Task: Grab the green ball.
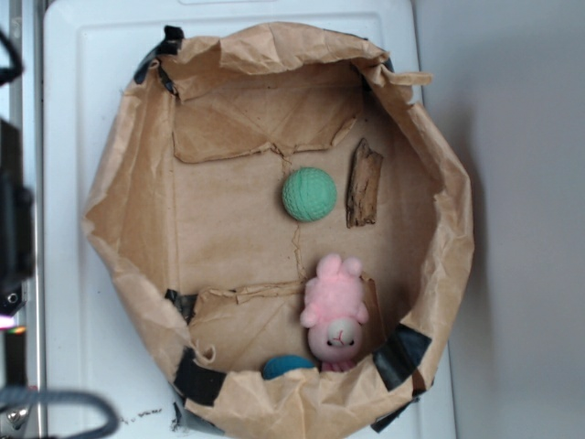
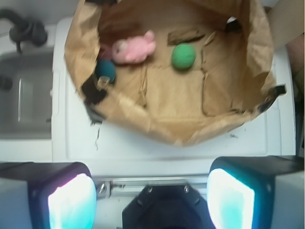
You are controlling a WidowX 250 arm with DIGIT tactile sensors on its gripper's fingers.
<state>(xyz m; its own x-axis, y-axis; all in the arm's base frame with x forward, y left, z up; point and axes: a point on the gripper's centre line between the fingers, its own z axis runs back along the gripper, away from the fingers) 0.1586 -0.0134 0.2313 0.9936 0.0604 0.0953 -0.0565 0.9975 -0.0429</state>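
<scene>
White desk [image 1: 82, 91], carrying a crumpled brown paper bag [image 1: 137, 210] patched with black tape, rim rolled open.

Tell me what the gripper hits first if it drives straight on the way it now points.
Probably the white surface just short of the paper bag. The open gripper is outside the bag, and the green ball lies farther in; depth is unclear.

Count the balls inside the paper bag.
2. The green ball lies mid-floor beside the wood piece. The blue ball sits by the pink plush, partly hidden behind the bag's rim.
</scene>
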